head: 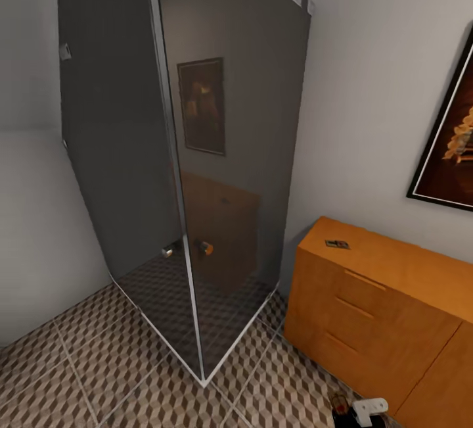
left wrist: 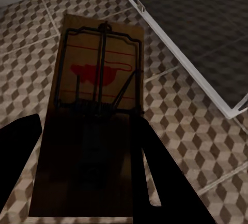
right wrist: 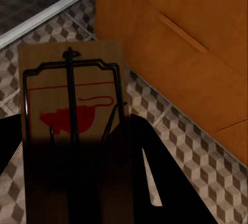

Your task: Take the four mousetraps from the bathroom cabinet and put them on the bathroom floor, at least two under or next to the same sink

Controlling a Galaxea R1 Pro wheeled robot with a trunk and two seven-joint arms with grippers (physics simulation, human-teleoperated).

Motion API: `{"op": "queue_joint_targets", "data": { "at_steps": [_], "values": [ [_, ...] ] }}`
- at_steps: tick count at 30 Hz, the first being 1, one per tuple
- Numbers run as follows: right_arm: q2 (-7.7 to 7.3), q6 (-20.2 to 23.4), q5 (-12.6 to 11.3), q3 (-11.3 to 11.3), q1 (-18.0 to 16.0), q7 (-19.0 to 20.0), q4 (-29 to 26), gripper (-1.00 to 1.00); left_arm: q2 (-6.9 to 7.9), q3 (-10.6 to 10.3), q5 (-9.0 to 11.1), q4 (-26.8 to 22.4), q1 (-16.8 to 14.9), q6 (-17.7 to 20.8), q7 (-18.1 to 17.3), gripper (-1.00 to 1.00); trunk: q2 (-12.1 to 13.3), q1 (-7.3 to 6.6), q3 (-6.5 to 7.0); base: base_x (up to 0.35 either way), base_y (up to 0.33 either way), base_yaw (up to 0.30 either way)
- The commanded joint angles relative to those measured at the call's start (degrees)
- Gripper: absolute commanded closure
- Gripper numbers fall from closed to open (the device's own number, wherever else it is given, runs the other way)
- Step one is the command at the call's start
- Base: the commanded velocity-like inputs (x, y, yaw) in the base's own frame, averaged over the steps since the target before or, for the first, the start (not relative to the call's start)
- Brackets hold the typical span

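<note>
Each pincer, left (left wrist: 85, 172) and right (right wrist: 77, 177), gripped a mousetrap (left wrist: 95, 95) (right wrist: 70, 105) above the floor (head: 98, 362); a third (head: 337, 244) lay on the cabinet (head: 368, 309) at right, none visibly placed yet.

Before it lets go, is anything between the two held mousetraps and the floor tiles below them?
Nothing visible: the left-held mousetrap and the right-held mousetrap each hang over bare bathroom floor.
</note>
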Motion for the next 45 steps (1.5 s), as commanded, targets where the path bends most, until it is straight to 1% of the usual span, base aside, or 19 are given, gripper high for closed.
{"op": "queue_joint_targets", "data": {
  "at_steps": [1,7,12,17,19,21,24,25,27,28,30,33,36,39,45],
  "values": [
    [0.03,-0.3,-0.4,0.5,-0.1,0.0,0.2,1.0,-0.09,-0.3,0.6,0.1,-0.1,-0.1,-0.5,1.0,-0.1,0.02,-0.1,0.0,0.0,0.3],
    [0.14,-0.3,-0.4,0.5,-0.1,0.1,0.2,1.0,-0.28,-0.5,0.3,0.1,0.0,0.0,-0.7,1.0,-0.1,0.02,-0.1,0.0,0.0,0.3],
    [0.14,-0.3,-0.4,0.4,-0.1,0.0,0.2,1.0,-0.22,-0.5,-1.3,0.1,0.0,0.1,-0.7,1.0,-0.1,0.02,-0.1,0.0,0.0,0.3],
    [0.13,-0.4,-0.4,0.4,-0.1,0.0,0.2,1.0,-0.2,-0.5,-1.8,0.1,0.0,0.3,-0.9,1.0,-0.1,0.02,-0.1,0.0,0.0,0.3],
    [0.13,-0.5,-0.5,0.4,-0.1,0.0,0.2,1.0,-0.24,-0.6,-1.8,0.1,0.0,1.4,-0.9,1.0,-0.1,0.02,-0.1,0.0,0.0,0.3],
    [0.13,-0.6,-0.5,0.4,-0.1,0.0,0.2,1.0,-0.27,-0.6,-1.9,0.0,0.0,4.4,-0.8,1.0,-0.1,0.02,-0.1,0.0,0.0,0.3],
    [0.13,-1.5,-0.5,0.4,0.0,0.0,0.2,1.0,-0.22,-0.6,-1.8,0.0,0.0,7.9,-0.7,1.0,-0.1,0.02,-0.1,0.0,0.0,0.3],
    [0.13,-2.4,-0.5,0.4,0.1,0.0,0.2,1.0,-0.22,-0.5,-1.8,0.0,0.0,8.6,-0.7,1.0,-0.1,0.02,-0.1,0.0,0.0,0.3],
    [0.13,-6.5,-0.6,0.4,0.9,-0.1,0.2,1.0,-0.2,-0.5,-1.8,-0.1,0.0,9.5,-0.7,1.0,-0.1,0.02,-0.1,0.0,0.0,0.3],
    [0.15,-7.7,-0.6,0.4,1.3,-0.1,0.2,1.0,-0.2,-0.4,-1.7,-0.1,-0.1,9.6,-0.8,1.0,-0.1,0.02,-0.1,0.0,0.0,0.3],
    [0.19,-8.4,-0.6,0.4,1.5,-0.1,0.2,1.0,-0.2,-0.4,-1.7,-0.1,-0.1,9.6,-0.6,1.0,-0.1,0.02,-0.1,0.0,0.0,0.3],
    [0.21,-8.0,-0.7,0.4,1.7,-0.2,0.2,1.0,0.06,-0.2,-1.7,-0.1,-0.1,9.6,-0.4,1.0,-0.1,0.02,-0.13,0.0,0.0,0.3],
    [0.22,-6.1,-0.6,0.4,1.7,-0.2,0.2,1.0,0.4,-0.1,-1.6,-0.1,-0.1,9.6,-0.3,1.0,-0.1,0.02,-0.19,0.0,0.0,0.3],
    [0.22,-5.3,-0.6,0.4,1.7,-0.2,0.2,1.0,0.21,-0.2,-1.7,-0.1,-0.1,9.6,-0.3,1.0,-0.1,0.02,-0.26,0.0,0.0,0.3],
    [0.22,-5.0,-0.5,0.5,1.7,-0.2,0.2,1.0,-0.17,-0.3,-1.8,-0.1,-0.1,9.7,-0.3,1.0,-0.1,0.02,-0.42,0.0,0.0,0.3]
  ]
}}
